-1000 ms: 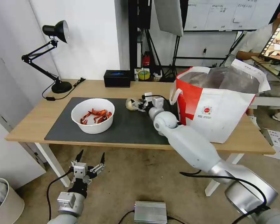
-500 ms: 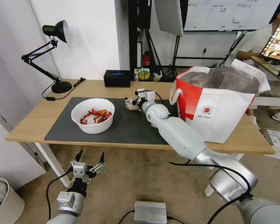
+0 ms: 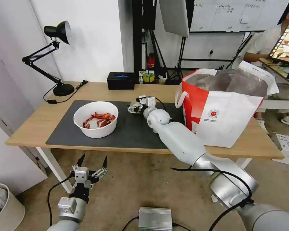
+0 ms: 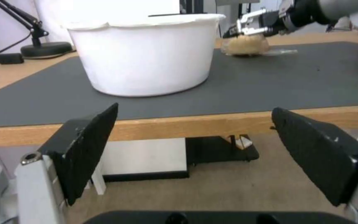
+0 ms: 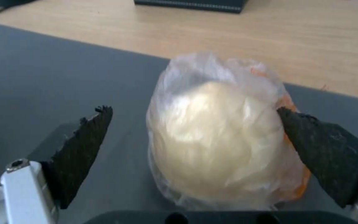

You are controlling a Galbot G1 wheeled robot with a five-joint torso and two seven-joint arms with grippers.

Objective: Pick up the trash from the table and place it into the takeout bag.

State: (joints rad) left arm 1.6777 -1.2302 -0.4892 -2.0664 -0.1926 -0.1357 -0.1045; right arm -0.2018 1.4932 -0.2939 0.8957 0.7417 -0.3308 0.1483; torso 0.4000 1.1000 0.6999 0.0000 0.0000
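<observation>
Straddling the tan wrapped ball (image 5: 220,137) with my right end effector (image 5: 193,137) was where things stood at this point. The fingers were spread wide, one pad (image 5: 84,149) clear of the ball on one side and the other pad (image 5: 324,152) just about touching the plastic wrap, so nothing was gripped. The ball sat on the dark grey mat (image 3: 131,128) on the desk (image 3: 32,125), between the white bowl of crayfish shells (image 3: 96,119) and the red-and-white takeout bag (image 3: 224,109), nearer the bowl.

My read on handling: it looked light and squishy, a soft lump in thin crinkly film. That film looked slippery and loose, so pinching only the wrap would probably let the ball slide or swing. Best bet seemed to be closing across the widest part of the ball itself, low enough that it couldn't pop out upward, with a gentle squeeze since it would likely deform.

My left end effector (image 3: 90,169) hung parked below the desk edge, fingers open and empty, looking across at the bowl from the side.

The bowl was untouched on the mat, well apart from the ball.
</observation>
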